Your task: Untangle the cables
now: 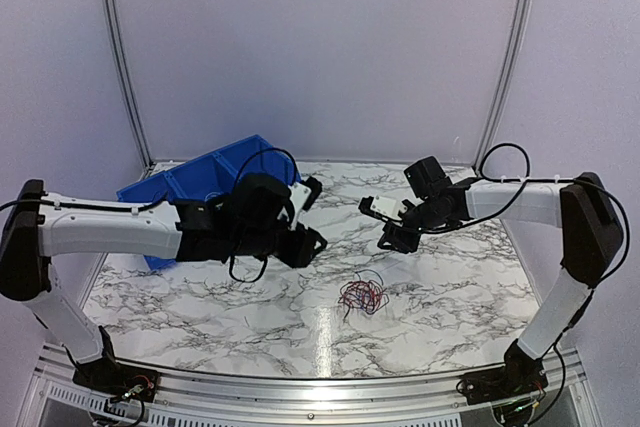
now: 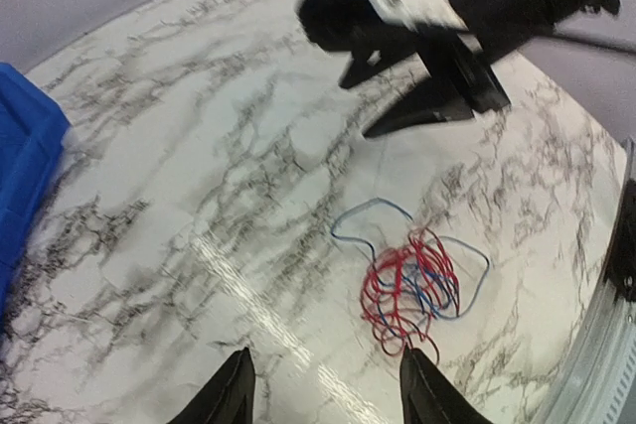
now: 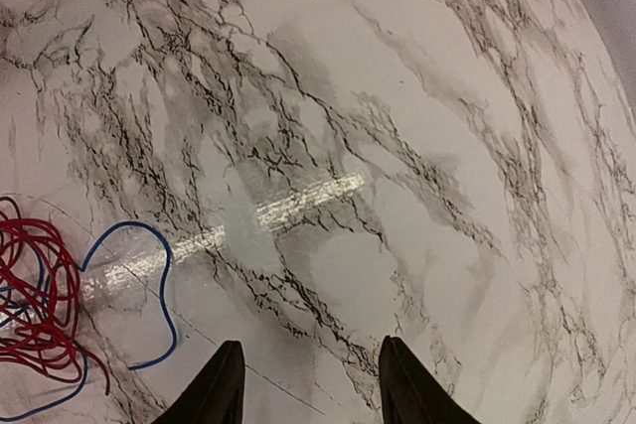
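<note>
Toward the near edge of the table (image 1: 200,317), roughly midway between its left and right edges, that's where the cables (image 1: 362,295) are. It's one small loose tangle lying flat on the marble, mostly red strands knotted up with some blue, and a bit of the blue loops out sideways from the clump. Nothing is touching it.

The left gripper (image 2: 326,394) is up off the marble on the left side of the tangle, pointing toward it, fingers apart with nothing between them. The right gripper (image 3: 308,384) is the same deal on the right side, a little farther back, fingers spread and holding nothing.

There's also a blue bin (image 1: 190,182) sitting at the far-left corner of the table, well apart from the wires.
</note>
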`<action>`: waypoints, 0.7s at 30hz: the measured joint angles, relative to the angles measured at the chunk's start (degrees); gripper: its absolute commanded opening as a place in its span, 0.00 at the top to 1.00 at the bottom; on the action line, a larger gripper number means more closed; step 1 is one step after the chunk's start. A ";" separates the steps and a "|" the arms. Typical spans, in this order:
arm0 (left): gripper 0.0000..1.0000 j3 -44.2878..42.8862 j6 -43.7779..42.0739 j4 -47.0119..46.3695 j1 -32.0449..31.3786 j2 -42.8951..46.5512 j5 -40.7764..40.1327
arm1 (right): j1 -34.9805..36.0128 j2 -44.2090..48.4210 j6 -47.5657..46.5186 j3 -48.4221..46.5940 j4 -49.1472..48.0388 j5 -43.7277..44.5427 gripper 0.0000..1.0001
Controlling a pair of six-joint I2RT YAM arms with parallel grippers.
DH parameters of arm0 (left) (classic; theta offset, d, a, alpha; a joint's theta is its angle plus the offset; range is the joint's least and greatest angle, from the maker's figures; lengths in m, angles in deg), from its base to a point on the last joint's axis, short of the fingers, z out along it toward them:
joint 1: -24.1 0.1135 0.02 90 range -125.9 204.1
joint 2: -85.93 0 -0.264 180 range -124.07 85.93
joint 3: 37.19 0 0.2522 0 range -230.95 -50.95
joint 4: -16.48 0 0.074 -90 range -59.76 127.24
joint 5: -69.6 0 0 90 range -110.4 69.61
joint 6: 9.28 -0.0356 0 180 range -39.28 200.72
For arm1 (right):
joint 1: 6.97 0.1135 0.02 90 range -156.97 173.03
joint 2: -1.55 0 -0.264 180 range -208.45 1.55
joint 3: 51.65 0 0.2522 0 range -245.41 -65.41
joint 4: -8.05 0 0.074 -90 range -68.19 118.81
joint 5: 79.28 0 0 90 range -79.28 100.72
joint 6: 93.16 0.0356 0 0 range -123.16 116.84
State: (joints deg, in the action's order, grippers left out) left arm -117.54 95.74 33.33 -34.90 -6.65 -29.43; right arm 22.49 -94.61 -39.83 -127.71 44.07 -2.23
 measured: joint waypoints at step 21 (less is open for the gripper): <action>0.61 5.60 5.35 -12.70 -8.92 -12.31 0.63 | 0.00 -0.50 -0.02 0.00 -0.15 -1.11 0.53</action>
State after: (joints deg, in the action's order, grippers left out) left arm -111.95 101.10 20.63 -43.82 -18.95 -28.80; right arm 22.49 -95.11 -39.85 -127.71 43.92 -3.35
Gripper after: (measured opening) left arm 0.413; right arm 0.470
